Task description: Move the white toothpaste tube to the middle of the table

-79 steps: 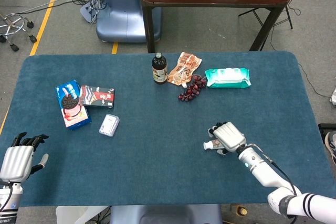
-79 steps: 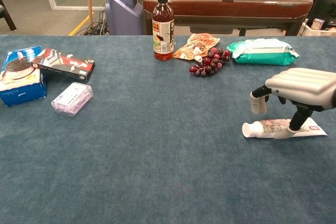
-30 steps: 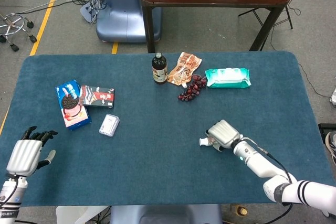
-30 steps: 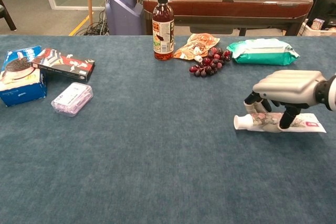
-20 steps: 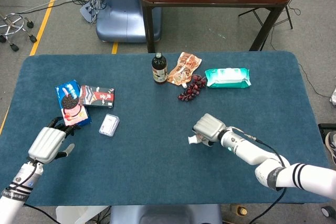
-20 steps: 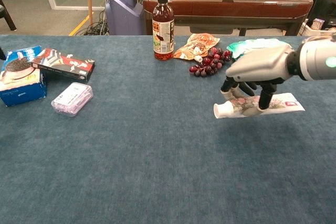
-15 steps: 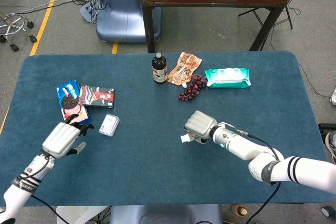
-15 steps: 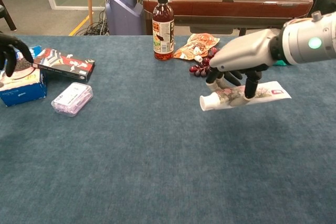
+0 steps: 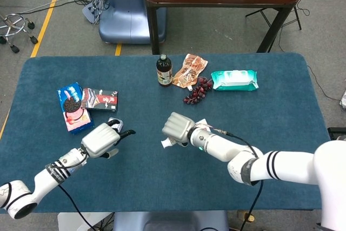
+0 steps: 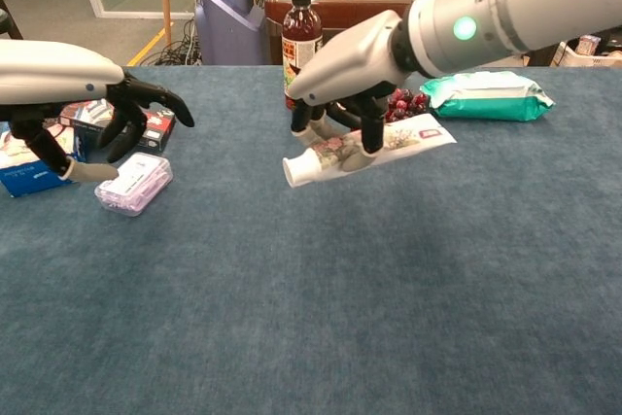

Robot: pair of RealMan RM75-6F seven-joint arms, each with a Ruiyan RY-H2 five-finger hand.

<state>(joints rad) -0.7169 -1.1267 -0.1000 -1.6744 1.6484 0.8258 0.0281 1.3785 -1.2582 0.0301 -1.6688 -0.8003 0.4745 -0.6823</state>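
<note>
The right hand (image 10: 335, 75) grips the white toothpaste tube (image 10: 364, 152) from above, fingers curled around its body; the tube is clear of the counter (image 10: 389, 318), slightly tilted, cap end toward the robot's left and lower. In the head view the right hand (image 9: 177, 127) and tube (image 9: 168, 142) sit near the middle of the blue counter (image 9: 281, 112). The left hand (image 10: 87, 94) holds nothing, fingers spread and arched above a small clear packet (image 10: 134, 182); whether a fingertip touches it cannot be told. In the head view the left hand (image 9: 101, 139) lies just beside the cookie box (image 9: 74, 107) and a dark red box (image 9: 100, 99). Along the far side stand a brown bottle (image 9: 164, 71), upright, an orange snack pouch (image 9: 190, 70), a bunch of dark grapes (image 9: 198, 91) touching the pouch, and a green wipes pack (image 9: 234, 80), well apart from the held tube.
</note>
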